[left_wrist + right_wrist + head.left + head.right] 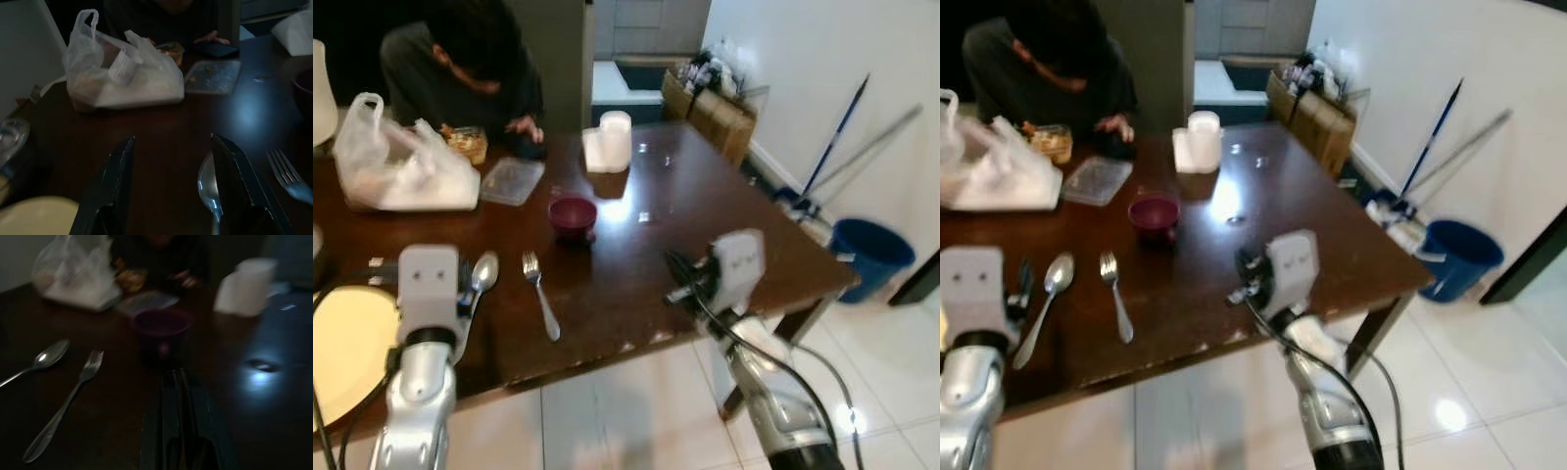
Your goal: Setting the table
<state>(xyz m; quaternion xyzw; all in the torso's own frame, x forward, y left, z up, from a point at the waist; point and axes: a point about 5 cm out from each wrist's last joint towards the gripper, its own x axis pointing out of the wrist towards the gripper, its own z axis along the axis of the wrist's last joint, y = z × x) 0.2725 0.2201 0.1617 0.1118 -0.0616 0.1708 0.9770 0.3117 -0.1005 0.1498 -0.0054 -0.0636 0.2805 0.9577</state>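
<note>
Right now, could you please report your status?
Left gripper open beside spoon. Right gripper shut, empty. Fork, cup laid.

- A dark, glossy wooden table (705,196) fills the middle of the left eye view, its near edge running across the lower half.
- A spoon (481,274) and a fork (540,294) lie side by side at centre left, apart.
- A maroon cup (573,215) stands just above the fork.
- A yellow plate (347,343) sits at the lower left edge.
- A white plastic bag (401,162) rests at upper left, a clear lid (512,180) just beside it.
- A white paper roll stands at upper centre.
</note>
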